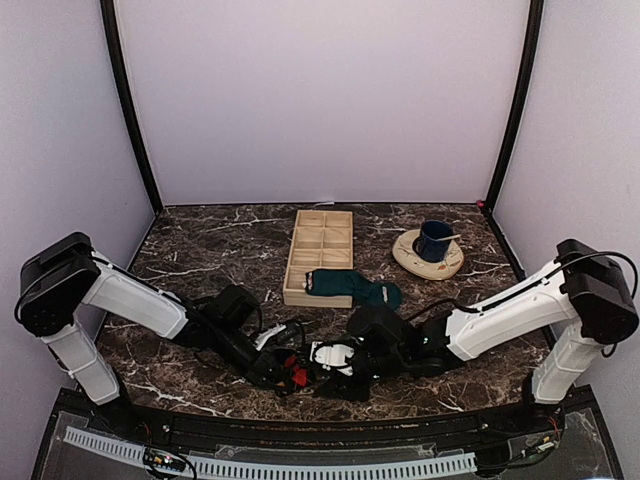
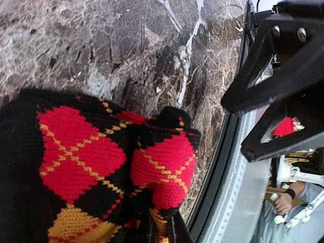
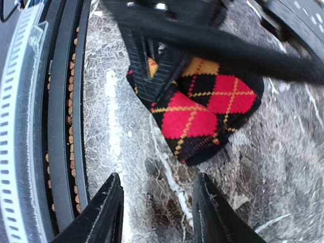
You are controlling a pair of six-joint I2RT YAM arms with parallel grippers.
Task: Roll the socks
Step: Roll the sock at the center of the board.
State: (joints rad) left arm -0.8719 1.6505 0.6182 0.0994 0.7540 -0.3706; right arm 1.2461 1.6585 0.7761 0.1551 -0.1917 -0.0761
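The black sock with red and orange argyle diamonds [image 2: 81, 152] lies bunched on the marble near the table's front edge. My left gripper [image 2: 164, 234] is shut on a fold of it at the bottom of the left wrist view. In the right wrist view the same argyle sock [image 3: 202, 109] lies just ahead of my right gripper [image 3: 158, 178]. That gripper is open, with only bare marble between its fingers. From above, both grippers meet at the argyle sock [image 1: 297, 374], the left gripper [image 1: 276, 374] beside the right gripper [image 1: 326, 364]. The teal sock [image 1: 352, 288] lies flat further back.
A wooden compartment tray [image 1: 320, 252] stands with the teal sock lying across its front part. A dark blue mug [image 1: 434, 240] sits on a cream saucer [image 1: 408, 257] at the back right. The table's black front rail [image 3: 66, 126] runs close beside the argyle sock.
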